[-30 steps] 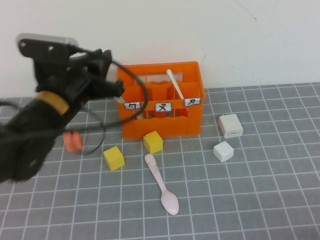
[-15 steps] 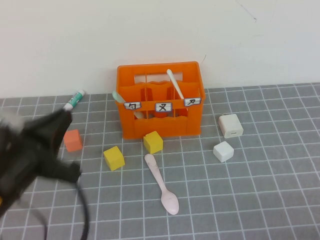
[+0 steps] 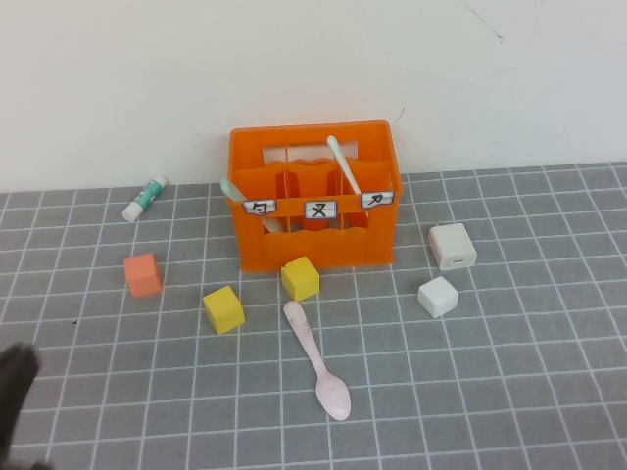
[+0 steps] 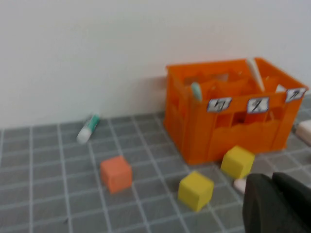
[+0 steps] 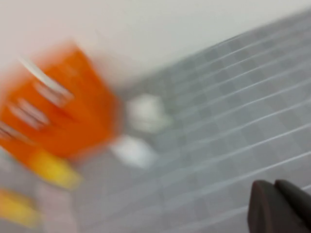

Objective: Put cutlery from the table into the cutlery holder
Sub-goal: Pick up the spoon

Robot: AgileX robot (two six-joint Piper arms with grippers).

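Two utensils in the crate, pink spoon on the table.

The orange crate [image 3: 313,196] stands at upper centre against the wall, a green spoon [image 3: 232,189] in its left compartment and a white knife [image 3: 341,162] leaning in the right one. The pink spoon [image 3: 317,360] lies on the table [image 3: 509,372] below centre, near two yellow cubes [image 3: 223,309]. The left gripper [image 4: 277,204] is at the frame's lower-left edge, closed and empty. The right gripper [image 5: 282,206], seen only in its wrist view, is likewise closed and empty.
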